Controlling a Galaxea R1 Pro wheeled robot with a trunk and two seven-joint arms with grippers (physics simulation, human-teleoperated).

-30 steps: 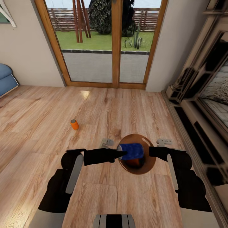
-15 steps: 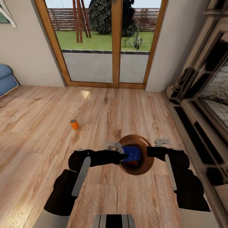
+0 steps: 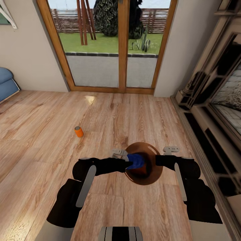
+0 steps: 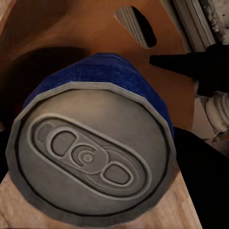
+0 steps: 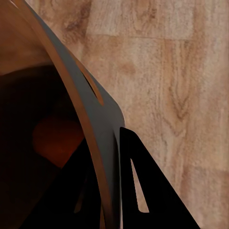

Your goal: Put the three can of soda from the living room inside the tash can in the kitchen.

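Note:
A dark blue can of soda (image 3: 136, 161) lies on its side over the mouth of the brown tash can (image 3: 152, 175), its far end dipping inside. My left gripper (image 3: 129, 164) is shut on its near end. The left wrist view has the can's grey top (image 4: 90, 152) close up, so the fingers barely show. An orange can (image 3: 142, 170) lies in the bin's dark bottom (image 5: 57, 138). My right gripper (image 3: 157, 161) is shut on the bin's rim, one finger on each side of the wall (image 5: 81, 95). Another orange can (image 3: 79, 131) stands on the plank floor, far left of the bin.
Wood-framed glass doors (image 3: 117, 50) close the far wall. A fireplace surround (image 3: 214, 110) runs along the right side. A blue sofa corner (image 3: 6, 83) shows at the left edge. Open plank floor lies between me and the doors.
My left arm has drawn in and lowered the blue can from above the bin into its mouth. The can now looks shorter and sits deeper. The right arm and bin have stayed put.

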